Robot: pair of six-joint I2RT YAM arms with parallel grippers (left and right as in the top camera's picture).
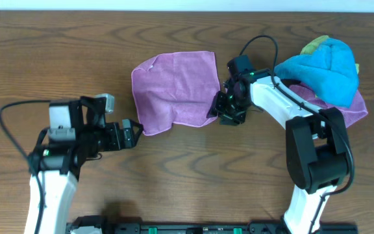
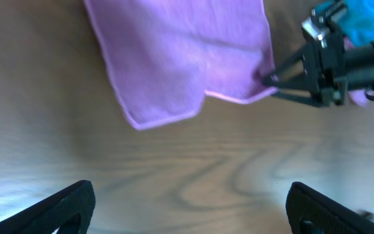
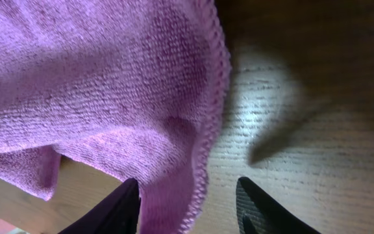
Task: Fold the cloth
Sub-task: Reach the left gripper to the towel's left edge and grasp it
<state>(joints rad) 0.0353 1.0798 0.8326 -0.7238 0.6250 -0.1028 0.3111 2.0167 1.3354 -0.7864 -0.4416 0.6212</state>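
Purple cloth [image 1: 174,91] lies spread on the wooden desk [image 1: 57,52], slightly above centre in the overhead view; its lower edge is stepped. We locate the right end effector [image 1: 218,112] at the cloth's 4 o'clock corner. In the right wrist view the hem of that corner runs down between the two dark fingers [image 3: 119,208], which stand at a narrow gap; we cannot tell whether they clamp the fabric. We locate the left end effector [image 1: 135,133] at 8 o'clock from the cloth, just beside its lower left corner but not touching it. Its fingers are spread wide, with desk surface showing between them. At 3 o'clock from the cloth, a blue cloth [image 1: 323,71] is heaped on a second purple cloth [image 1: 354,110], apart from the task cloth, with the right arm [image 1: 278,104] crossing in front of them.
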